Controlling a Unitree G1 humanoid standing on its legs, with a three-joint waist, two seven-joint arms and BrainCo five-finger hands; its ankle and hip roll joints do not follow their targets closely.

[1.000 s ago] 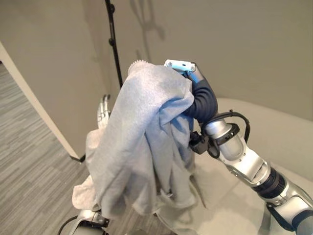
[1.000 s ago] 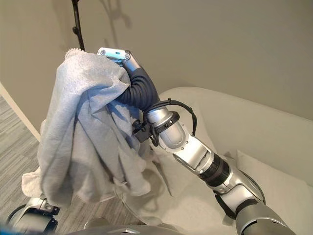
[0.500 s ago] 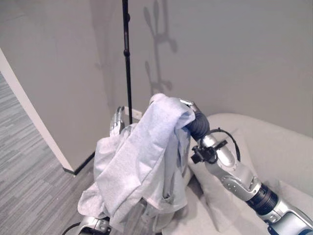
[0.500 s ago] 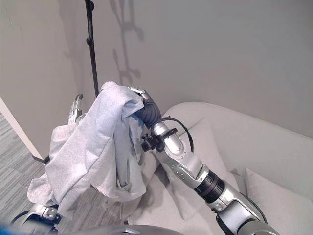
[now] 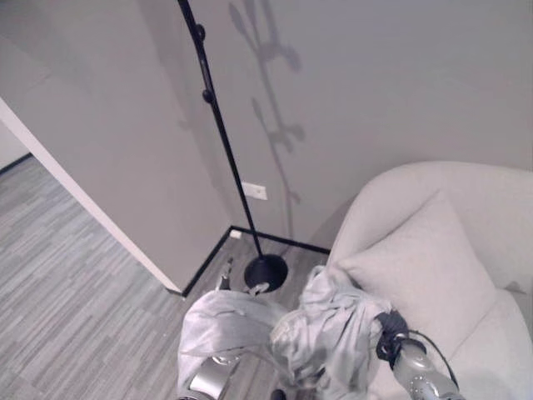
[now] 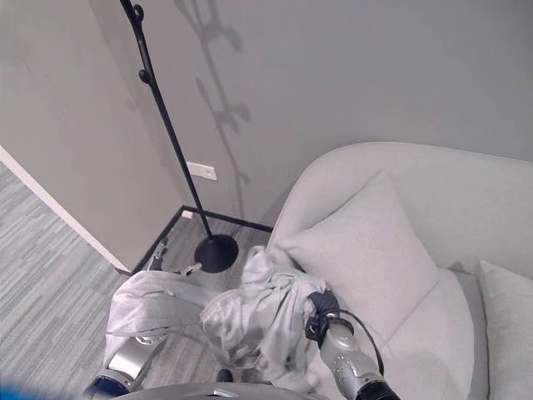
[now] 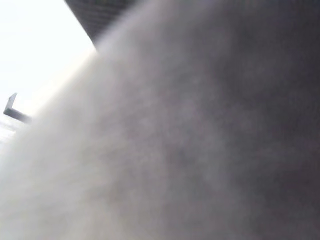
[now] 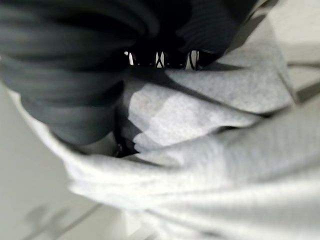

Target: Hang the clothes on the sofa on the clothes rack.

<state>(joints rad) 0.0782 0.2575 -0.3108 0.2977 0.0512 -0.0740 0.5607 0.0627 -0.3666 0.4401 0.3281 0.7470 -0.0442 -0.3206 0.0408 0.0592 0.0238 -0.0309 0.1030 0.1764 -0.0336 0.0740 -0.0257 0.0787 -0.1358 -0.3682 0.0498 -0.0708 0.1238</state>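
Note:
A light grey garment [image 5: 325,329] hangs bunched over both of my hands, low in the eye views and in front of the sofa [image 5: 433,196]. My left hand [image 5: 226,271] is under its left part, and straight fingers poke up past the cloth. My right hand [image 6: 323,305] shows its dark ribbed cover at the garment's right edge, with the fingers buried in cloth [image 8: 200,165]. Grey fabric [image 7: 200,150] lies close against the left wrist camera. The black clothes rack pole [image 5: 225,142] rises from a round base [image 5: 265,272] on the floor beyond the garment. No clothing hangs on the visible part of the pole.
A pale cushion [image 5: 416,275] leans on the sofa's arm just right of the garment. The rack stands in a wall corner, near a white socket [image 5: 255,191]. A wall edge [image 5: 83,200] runs down the left, with grey plank floor [image 5: 67,325] beside it.
The camera has swung, so the rack's base and the sofa cushion now show. Both arms have come down with the garment, which now sits bunched low instead of raised beside the pole.

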